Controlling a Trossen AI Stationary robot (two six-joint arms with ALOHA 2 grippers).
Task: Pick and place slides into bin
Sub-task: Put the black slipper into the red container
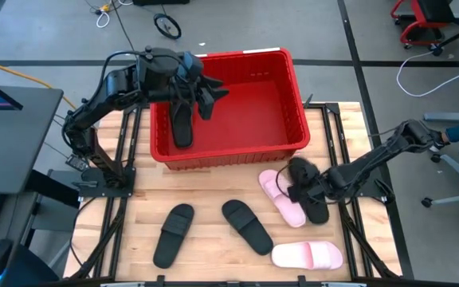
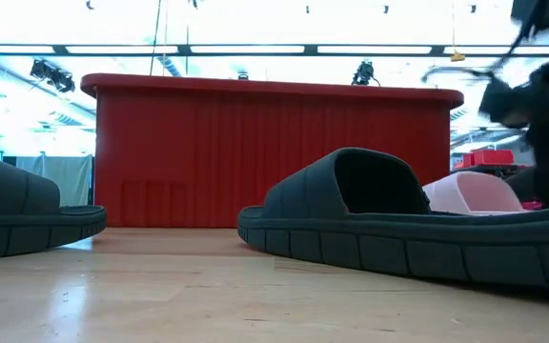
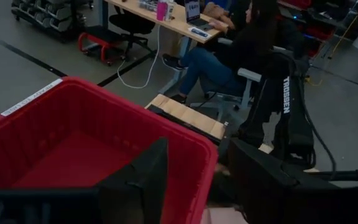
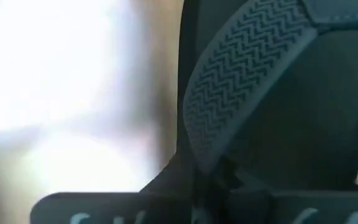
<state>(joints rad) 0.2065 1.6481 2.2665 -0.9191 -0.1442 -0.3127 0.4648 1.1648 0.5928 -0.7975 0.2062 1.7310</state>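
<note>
The red bin (image 1: 237, 54) stands at the table's far side. One black slide (image 1: 181, 119) lies inside it on the floor near its left wall. My left gripper (image 1: 205, 94) hangs open and empty over the bin's left part, and its spread fingers show in the left wrist view (image 3: 194, 149). My right gripper (image 1: 300, 185) is at the table's right, shut on another black slide (image 1: 315, 195) that lies against a pink slide (image 1: 281, 195). Two black slides (image 1: 172, 233) (image 1: 246, 226) and a second pink slide (image 1: 307, 255) lie flat on the table's near part. My right gripper holds the black slide at its far end (image 1: 301, 171), coming down from the table's right side. The slide's ribbed strap shows in the right wrist view, with the fingers at its edge. Whether the slide is clear of the table, I cannot tell.
The bin's tall wall (image 2: 274, 152) rises behind the loose slides in the low view. A person sits on a chair beyond the table's right edge (image 3: 229, 56). There is bare wood between the bin and the near slides (image 1: 213, 187).
</note>
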